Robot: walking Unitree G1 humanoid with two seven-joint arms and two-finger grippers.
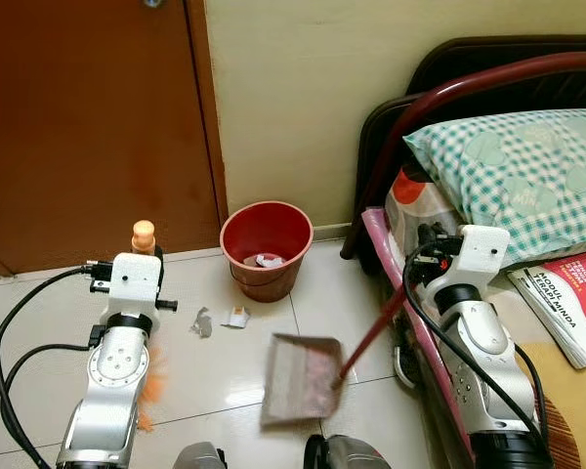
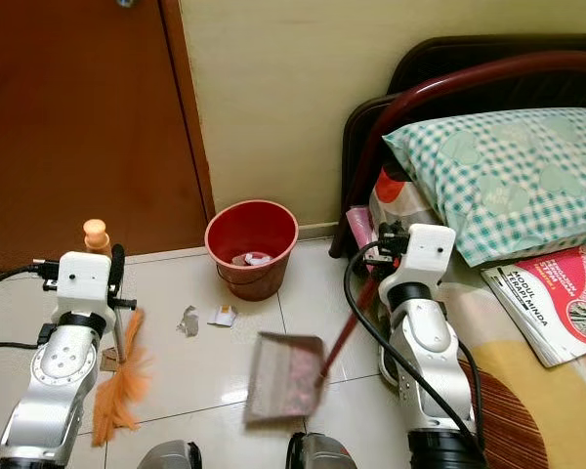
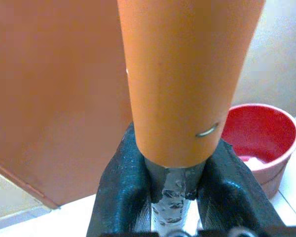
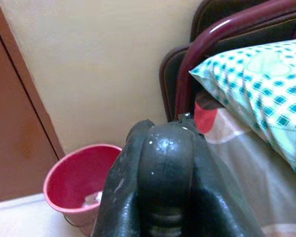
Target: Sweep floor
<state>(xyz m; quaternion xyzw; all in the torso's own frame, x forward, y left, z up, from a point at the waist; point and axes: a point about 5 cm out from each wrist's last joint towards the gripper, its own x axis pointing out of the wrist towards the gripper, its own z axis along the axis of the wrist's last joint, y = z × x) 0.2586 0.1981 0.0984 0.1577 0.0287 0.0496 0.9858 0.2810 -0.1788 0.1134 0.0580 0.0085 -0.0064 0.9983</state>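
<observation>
The left gripper (image 3: 172,192) has its fingers (image 3: 121,197) closed around the orange handle of the broom (image 2: 117,386). The soft orange bristles hang below these fingers and touch the floor (image 2: 195,376) beside the left arm. The right gripper (image 4: 163,197) has its fingers closed on the dark red handle of the dustpan (image 1: 301,376), and the grey pan lies flat on the tiles, below and to the left of those fingers.

Two small scraps of paper (image 1: 220,319) lie on the floor to the right of the left fingers, between the broom and the red bucket (image 1: 266,246), which stands at the wall and already contains some rubbish. The bed (image 1: 527,322) is at the side of the right fingers.

I judge that the scraps are very light and may fly away, so short, gentle strokes are better. The bristles are soft and will bend. The broom handle seems stiff and smooth, so a firm hold on the handle, as now, suits it. The pan edge must stay flat on the tiles.
</observation>
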